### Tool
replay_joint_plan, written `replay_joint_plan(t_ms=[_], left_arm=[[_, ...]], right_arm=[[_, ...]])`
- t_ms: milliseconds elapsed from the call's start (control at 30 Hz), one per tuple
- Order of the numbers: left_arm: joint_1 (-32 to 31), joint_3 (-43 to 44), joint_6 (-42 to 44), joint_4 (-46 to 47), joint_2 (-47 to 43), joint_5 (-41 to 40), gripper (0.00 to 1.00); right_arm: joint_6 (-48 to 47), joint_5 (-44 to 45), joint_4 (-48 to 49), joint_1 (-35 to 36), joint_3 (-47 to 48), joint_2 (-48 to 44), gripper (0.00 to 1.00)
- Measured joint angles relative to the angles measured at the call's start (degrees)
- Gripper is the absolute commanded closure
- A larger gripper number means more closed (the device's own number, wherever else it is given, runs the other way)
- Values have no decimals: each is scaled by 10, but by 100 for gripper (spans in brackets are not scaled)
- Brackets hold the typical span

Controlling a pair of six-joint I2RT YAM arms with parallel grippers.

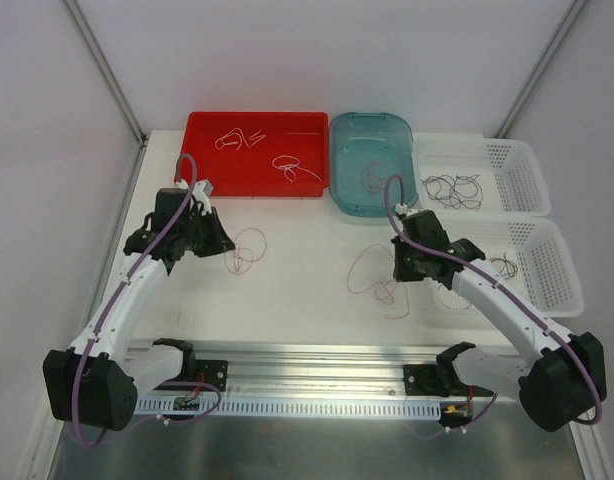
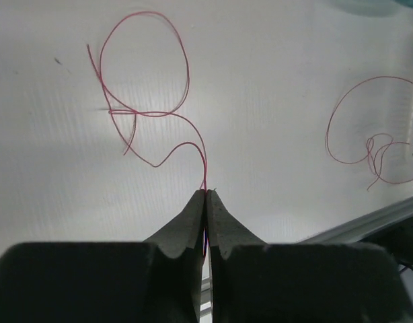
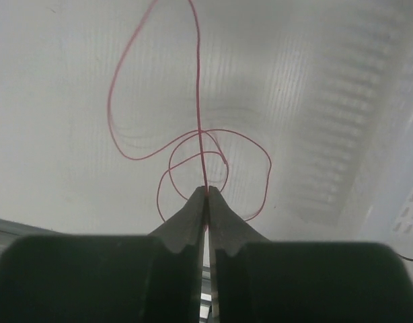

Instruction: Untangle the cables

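Observation:
Two thin dark red cables lie curled on the white table. My left gripper (image 1: 227, 243) is shut on the end of the left red cable (image 1: 249, 248), which also shows in the left wrist view (image 2: 167, 114) looping ahead of the gripper (image 2: 206, 193). My right gripper (image 1: 397, 268) is shut on the right red cable (image 1: 372, 275); in the right wrist view this cable (image 3: 196, 101) runs up from the gripper (image 3: 206, 190) and loops around it. The right cable also shows far right in the left wrist view (image 2: 368, 145).
A red tray (image 1: 202, 155) at the back holds white cables (image 1: 297, 168). A blue bin (image 1: 339, 170) stands beside it. Two white baskets (image 1: 532, 185) on the right hold black cables (image 1: 455, 188). A metal rail (image 1: 317, 375) runs along the near edge.

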Motion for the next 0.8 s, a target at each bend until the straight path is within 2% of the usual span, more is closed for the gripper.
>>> replay_joint_plan(t_ms=[100, 233, 333, 367, 400, 433, 533, 633, 800], left_arm=[[0, -43, 0, 7, 0, 7, 98], [0, -64, 0, 24, 1, 12, 94], [0, -66, 0, 35, 1, 11, 92], [0, -66, 0, 38, 1, 11, 91], [0, -67, 0, 42, 1, 11, 91], [0, -67, 0, 44, 1, 10, 91], [0, -73, 0, 49, 0, 8, 90], [0, -76, 0, 50, 0, 4, 89], [0, -76, 0, 50, -1, 1, 89]], right_arm=[[25, 0, 29, 8, -31, 30, 89], [51, 11, 64, 52, -37, 92, 85], [67, 21, 86, 82, -37, 139, 73], [72, 24, 92, 89, -37, 153, 63], [79, 25, 96, 92, -37, 163, 59], [83, 28, 99, 96, -37, 172, 49], [99, 35, 110, 105, -37, 188, 35], [113, 41, 114, 114, -37, 197, 31], [127, 60, 116, 133, -27, 221, 31]])
